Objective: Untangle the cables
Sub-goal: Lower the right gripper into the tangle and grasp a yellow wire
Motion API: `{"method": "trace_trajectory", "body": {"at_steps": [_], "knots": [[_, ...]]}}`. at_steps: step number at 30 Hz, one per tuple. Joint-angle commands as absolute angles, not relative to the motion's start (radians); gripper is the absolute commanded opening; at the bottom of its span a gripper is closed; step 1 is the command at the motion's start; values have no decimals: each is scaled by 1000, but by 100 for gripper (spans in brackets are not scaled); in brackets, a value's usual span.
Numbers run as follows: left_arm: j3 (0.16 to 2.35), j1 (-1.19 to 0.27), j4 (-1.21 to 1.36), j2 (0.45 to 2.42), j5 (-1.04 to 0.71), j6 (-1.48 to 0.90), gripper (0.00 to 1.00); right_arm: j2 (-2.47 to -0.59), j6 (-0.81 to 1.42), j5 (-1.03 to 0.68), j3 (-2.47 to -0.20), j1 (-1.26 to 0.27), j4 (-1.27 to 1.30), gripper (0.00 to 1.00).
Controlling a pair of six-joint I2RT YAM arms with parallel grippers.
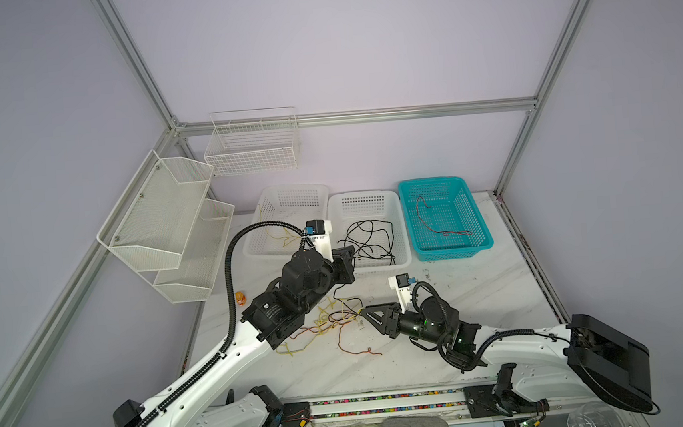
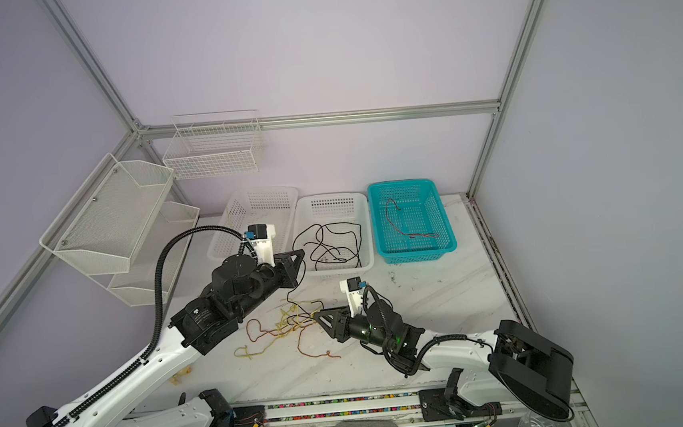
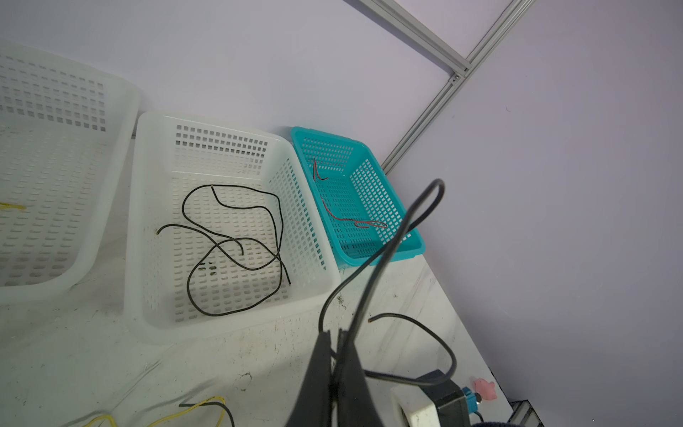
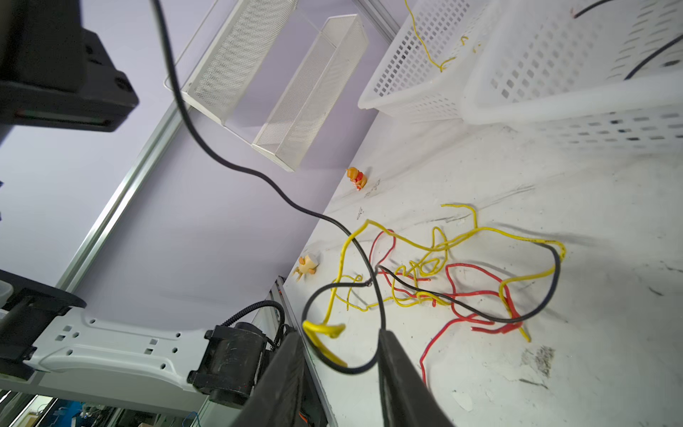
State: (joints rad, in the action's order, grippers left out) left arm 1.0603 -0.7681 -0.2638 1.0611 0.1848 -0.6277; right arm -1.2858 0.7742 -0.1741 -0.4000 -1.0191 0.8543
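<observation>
Pinched in the closed left gripper (image 3: 334, 338) above the tangle (image 4: 425, 273), the black cable (image 4: 221, 162) is looped, ungripped, between the half-open fingers of the right gripper (image 4: 340, 336).

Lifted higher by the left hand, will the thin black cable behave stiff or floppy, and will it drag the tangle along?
Likely floppy: the thin black cable sags in curves from the left hand down into the tangle of yellow and red cables. Probably light, hanging partly from that pinch. It may tug that tangle, since it threads through it.
</observation>
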Motion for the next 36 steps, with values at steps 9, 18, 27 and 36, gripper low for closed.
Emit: {"method": "trace_trajectory", "body": {"at_steps": [9,18,27,36], "knots": [[1108,-770,-194,1041,160,-635,0,-1303,794,-145,-414,-1039,987,37],[1095,-769,-183,1037,155,-638,0,-1328,770,-150,-425,-1045,1005,36],[1084,-771,-183,1029,140,-646,0,-1360,780,-144,-442,-1051,1046,36],[1072,-770,-189,981,179,-638,0,-1404,748,-151,-432,-1051,1071,32]]}}
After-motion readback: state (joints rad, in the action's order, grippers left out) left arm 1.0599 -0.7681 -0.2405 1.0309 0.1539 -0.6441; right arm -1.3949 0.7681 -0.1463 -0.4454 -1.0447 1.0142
